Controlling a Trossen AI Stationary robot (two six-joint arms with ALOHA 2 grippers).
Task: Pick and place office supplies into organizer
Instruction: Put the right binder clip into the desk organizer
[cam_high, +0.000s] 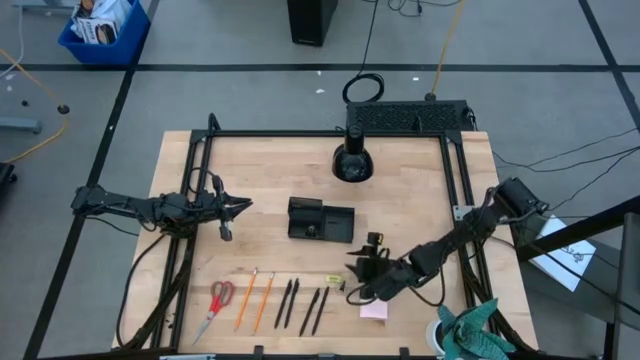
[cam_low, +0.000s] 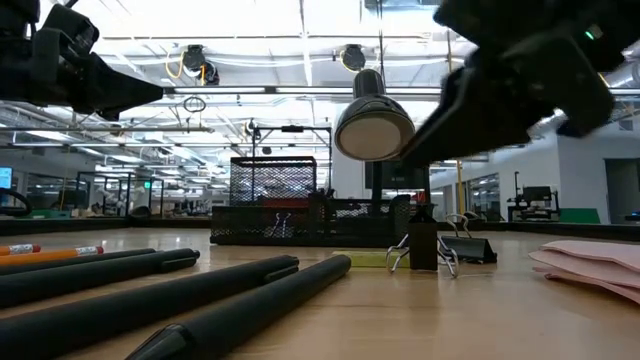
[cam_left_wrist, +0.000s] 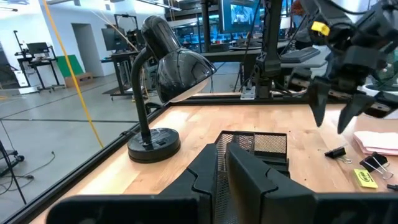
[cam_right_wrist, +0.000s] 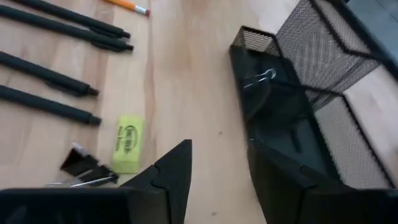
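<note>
High view: I see the right gripper (cam_high: 352, 280) near the front of the table, between the organizer (cam_high: 320, 220) and the pink pad (cam_high: 375, 311); left gripper (cam_high: 240, 206) waits left of the organizer.
Right wrist view: my fingers stand apart, empty; yellow-green eraser (cam_right_wrist: 127, 143) and binder clip (cam_right_wrist: 84, 168) below.
Left wrist view: its fingers are nearly closed.
Low view: black pens (cam_low: 200, 300) lie close up.

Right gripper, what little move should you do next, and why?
Probably slide sideways over the black binder clip and lower onto it. The right gripper hovers open and empty, the clip lies on the table just beside it next to the yellow-green eraser, and the organizer is close by. The left gripper waits across the table.
</note>
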